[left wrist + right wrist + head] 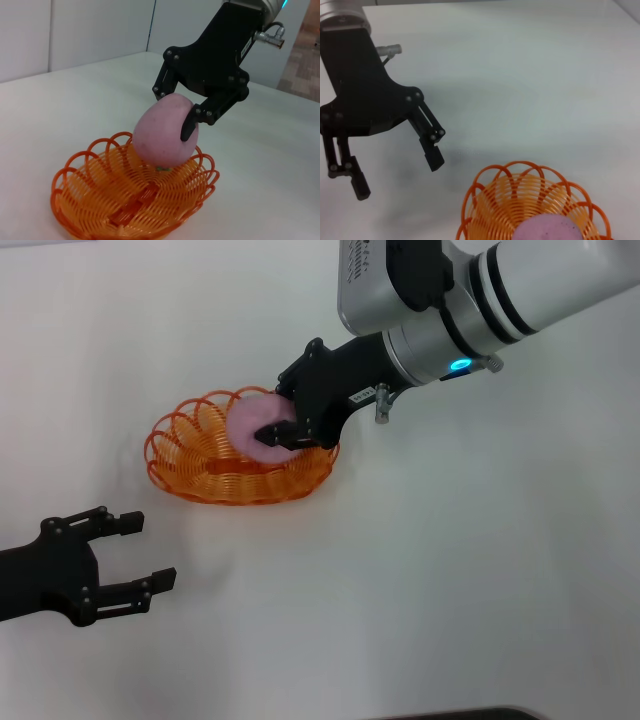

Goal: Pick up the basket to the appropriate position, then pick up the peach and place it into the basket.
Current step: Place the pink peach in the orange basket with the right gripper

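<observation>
On the plain white table [480,570], the right gripper [284,422] is clasping the peach [165,131] just over the orange basket [215,465], its underside seemingly grazing the wires in the left wrist view, while the left gripper [135,552] is sitting wide open and empty nearby.

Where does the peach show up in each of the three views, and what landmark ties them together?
Head view: the peach sits centre-left, over the basket, held in the right gripper.
Left wrist view: the peach is at centre, clamped in the right gripper just above the basket's bowl.
Right wrist view: only the peach's top shows at the bottom edge.
Shared landmark: the orange basket.
</observation>
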You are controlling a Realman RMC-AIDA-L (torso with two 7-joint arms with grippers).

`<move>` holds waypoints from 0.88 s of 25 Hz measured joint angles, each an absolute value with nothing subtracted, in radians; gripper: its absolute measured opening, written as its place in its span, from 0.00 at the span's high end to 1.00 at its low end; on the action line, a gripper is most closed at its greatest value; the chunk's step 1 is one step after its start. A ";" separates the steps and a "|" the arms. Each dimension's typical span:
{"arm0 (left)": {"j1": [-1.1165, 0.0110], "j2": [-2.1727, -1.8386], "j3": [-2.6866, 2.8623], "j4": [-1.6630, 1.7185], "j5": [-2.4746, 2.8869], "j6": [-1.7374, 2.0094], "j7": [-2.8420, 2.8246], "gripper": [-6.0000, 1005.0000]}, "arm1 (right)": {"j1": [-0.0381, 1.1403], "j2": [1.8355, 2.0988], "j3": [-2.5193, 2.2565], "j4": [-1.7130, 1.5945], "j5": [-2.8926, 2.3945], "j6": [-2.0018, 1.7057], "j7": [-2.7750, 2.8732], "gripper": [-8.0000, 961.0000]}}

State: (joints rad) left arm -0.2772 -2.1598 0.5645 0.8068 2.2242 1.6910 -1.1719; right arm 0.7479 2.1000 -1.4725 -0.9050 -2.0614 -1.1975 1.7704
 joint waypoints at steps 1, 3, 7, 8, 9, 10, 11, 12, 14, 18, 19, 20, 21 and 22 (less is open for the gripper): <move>-0.277 -2.160 0.564 0.807 2.224 1.691 -1.172 0.18 | 0.748 2.100 -1.473 -0.902 -2.060 -1.193 1.770 0.64; -0.277 -2.160 0.564 0.807 2.225 1.691 -1.172 0.18 | 0.748 2.100 -1.474 -0.900 -2.058 -1.189 1.770 0.64; -0.277 -2.160 0.564 0.807 2.226 1.692 -1.172 0.18 | 0.747 2.097 -1.475 -0.898 -2.059 -1.188 1.768 0.62; -0.277 -2.160 0.564 0.807 2.226 1.692 -1.172 0.18 | 0.745 2.097 -1.475 -0.898 -2.059 -1.188 1.768 0.61; -0.277 -2.160 0.564 0.807 2.226 1.692 -1.172 0.18 | 0.744 2.097 -1.475 -0.898 -2.059 -1.187 1.768 0.60; -0.277 -2.160 0.564 0.807 2.226 1.692 -1.172 0.18 | 0.743 2.097 -1.475 -0.898 -2.059 -1.186 1.767 0.59; -0.278 -2.160 0.564 0.807 2.226 1.692 -1.172 0.18 | 0.742 2.097 -1.474 -0.898 -2.058 -1.183 1.767 0.58; -0.278 -2.160 0.564 0.807 2.226 1.692 -1.172 0.18 | 0.741 2.097 -1.474 -0.897 -2.058 -1.180 1.767 0.56; -0.278 -2.160 0.565 0.807 2.226 1.692 -1.172 0.18 | 0.741 2.097 -1.474 -0.897 -2.058 -1.177 1.767 0.54; -0.278 -2.160 0.565 0.807 2.227 1.692 -1.172 0.18 | 0.743 2.097 -1.473 -0.894 -2.057 -1.175 1.768 0.41; -0.278 -2.160 0.565 0.807 2.227 1.692 -1.172 0.18 | 0.744 2.097 -1.473 -0.893 -2.057 -1.175 1.768 0.33; -0.278 -2.160 0.565 0.807 2.227 1.692 -1.172 0.18 | 0.746 2.097 -1.473 -0.890 -2.057 -1.175 1.768 0.24; -0.278 -2.160 0.565 0.807 2.227 1.692 -1.172 0.18 | 0.747 2.097 -1.473 -0.888 -2.057 -1.175 1.767 0.20; -0.278 -2.160 0.565 0.807 2.227 1.692 -1.172 0.18 | 0.748 2.097 -1.473 -0.886 -2.057 -1.175 1.767 0.16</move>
